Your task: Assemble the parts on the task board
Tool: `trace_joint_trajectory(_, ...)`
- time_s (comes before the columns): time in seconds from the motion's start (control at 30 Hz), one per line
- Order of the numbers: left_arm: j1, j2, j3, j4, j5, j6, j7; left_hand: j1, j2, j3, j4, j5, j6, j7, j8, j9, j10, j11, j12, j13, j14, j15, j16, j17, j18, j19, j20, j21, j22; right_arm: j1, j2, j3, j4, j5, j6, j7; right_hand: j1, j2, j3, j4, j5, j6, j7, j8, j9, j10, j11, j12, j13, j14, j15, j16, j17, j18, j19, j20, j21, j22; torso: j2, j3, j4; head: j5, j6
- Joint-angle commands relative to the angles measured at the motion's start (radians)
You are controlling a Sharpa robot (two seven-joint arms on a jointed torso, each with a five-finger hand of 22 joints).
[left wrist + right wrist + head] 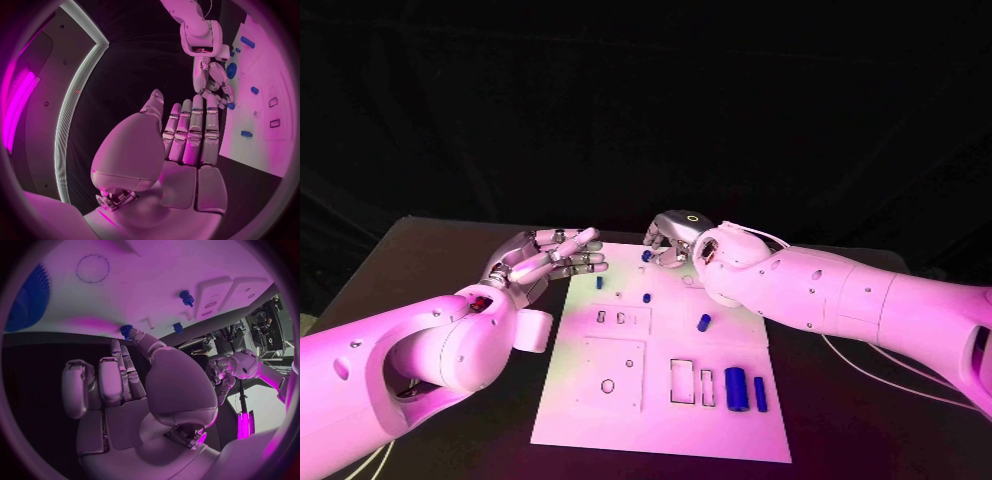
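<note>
Right hand point(678, 238): hovers over the far edge of the task board point(661, 420), fingers bent downward toward a small blue part point(646, 256) that sits just below and beside the fingertips. Whether the fingertips touch or pinch that part cannot be told; the right wrist view shows the fingertips close to a blue part point(127, 330) at the board's edge point(156, 270), with nothing seen in the palm.

Left hand point(545, 262): flat, fingers straight and pressed side by side, holding nothing; it stands just beside the board's far left corner, near the right hand, palm turned toward it.

Parts, outward from the right hand: a small blue peg point(600, 283) and another point(648, 297) nearer the robot; a short blue cylinder point(704, 322) toward the board's middle; two longer blue bars point(736, 389) well apart from the hand, at the board's near end, beside rectangular slots point(682, 381).

Handling, as judged: parts look like small, rigid, light plastic, smooth and apt to slip or roll if nudged. The small peg wants a fingertip pinch across its sides, kept upright; the long bars are better taken at mid-length.

Table point(430, 250): black, under the board.
</note>
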Motion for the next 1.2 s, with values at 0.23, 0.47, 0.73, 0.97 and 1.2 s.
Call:
trace_joint_trajectory(0.23, 0.002, 0.001, 0.001, -0.002, -0.004, 0.024, 0.003, 0.007, 0.004, 0.000, -0.010, 0.003, -0.002, 0.007, -0.008, -0.001, -0.002, 0.004, -0.007, -0.001, 0.005, 0.006, -0.003, 0.002, 0.005, 0.007, -0.001, 0.002, -0.002, 0.002, -0.065, 0.000, 0.065, -0.003, -0.010, -0.006, 0.011, -0.017, -0.060, 0.021, -0.014, -0.066, -0.012, 0.012, -0.003, -0.067, 0.001, 0.029, -0.007, 0.019, 0.002, -0.008, -0.021, 0.026, -0.039, 0.007, -0.049, -0.030, -0.001, 0.0003, -0.0006, -0.003, -0.001)
trace_joint_trajectory(0.47, 0.002, 0.000, 0.001, -0.005, -0.004, 0.027, 0.002, 0.008, 0.003, -0.002, -0.011, 0.003, -0.003, 0.006, -0.009, -0.002, -0.002, 0.004, -0.009, -0.001, 0.004, 0.006, -0.005, 0.002, 0.005, 0.006, -0.001, 0.001, -0.002, 0.018, -0.226, 0.006, 0.219, 0.084, -0.039, -0.007, -0.005, -0.012, -0.078, 0.050, 0.014, -0.009, 0.002, 0.028, 0.009, 0.021, -0.005, 0.094, 0.014, 0.034, -0.003, 0.037, 0.030, 0.008, 0.014, 0.001, -0.003, 0.046, -0.001, 0.0005, -0.0133, -0.006, 0.007)
trace_joint_trajectory(0.73, 0.002, -0.004, 0.001, -0.008, -0.004, 0.026, 0.001, 0.008, 0.003, -0.002, -0.012, 0.003, -0.003, 0.006, -0.009, -0.002, -0.002, 0.004, -0.009, -0.001, 0.004, 0.006, -0.005, 0.002, 0.005, 0.006, -0.001, 0.001, -0.002, 0.027, -0.374, 0.008, 0.300, 0.208, 0.016, -0.020, -0.040, -0.051, -0.168, 0.094, 0.032, -0.018, -0.027, 0.027, 0.011, 0.202, -0.046, 0.257, 0.126, 0.047, -0.036, 0.089, 0.088, -0.010, 0.065, -0.026, 0.048, 0.124, -0.001, 0.0048, -0.0265, -0.010, 0.015)
trace_joint_trajectory(0.97, 0.002, -0.004, 0.001, -0.014, -0.004, 0.026, 0.000, 0.008, 0.003, -0.002, -0.012, 0.003, -0.003, 0.006, -0.010, -0.002, -0.002, 0.004, -0.009, -0.001, 0.004, 0.006, -0.006, 0.003, 0.005, 0.007, -0.001, 0.001, -0.003, 0.026, -0.401, 0.008, 0.283, 0.238, 0.073, -0.027, 0.037, -0.010, -0.367, 0.179, 0.065, -0.064, -0.023, 0.068, 0.031, 0.070, -0.044, 0.866, 0.741, 0.055, -0.033, 0.146, 0.154, -0.018, 0.086, -0.027, 0.068, 0.163, 0.000, 0.0067, -0.0264, -0.012, 0.014)
trace_joint_trajectory(1.2, 0.002, -0.002, 0.001, -0.019, -0.004, 0.026, -0.001, 0.008, 0.003, -0.002, -0.012, 0.003, -0.003, 0.006, -0.010, -0.002, -0.002, 0.004, -0.009, -0.001, 0.004, 0.006, -0.006, 0.003, 0.005, 0.007, -0.001, 0.001, -0.003, 0.022, -0.372, 0.007, 0.248, 0.244, 0.092, -0.031, 0.053, -0.001, -0.396, 0.200, 0.070, -0.080, -0.018, 0.078, 0.034, 0.082, -0.039, 0.981, 0.870, 0.059, -0.028, 0.170, 0.188, -0.020, 0.094, -0.022, 0.075, 0.176, 0.002, 0.0069, -0.0236, -0.009, 0.012)
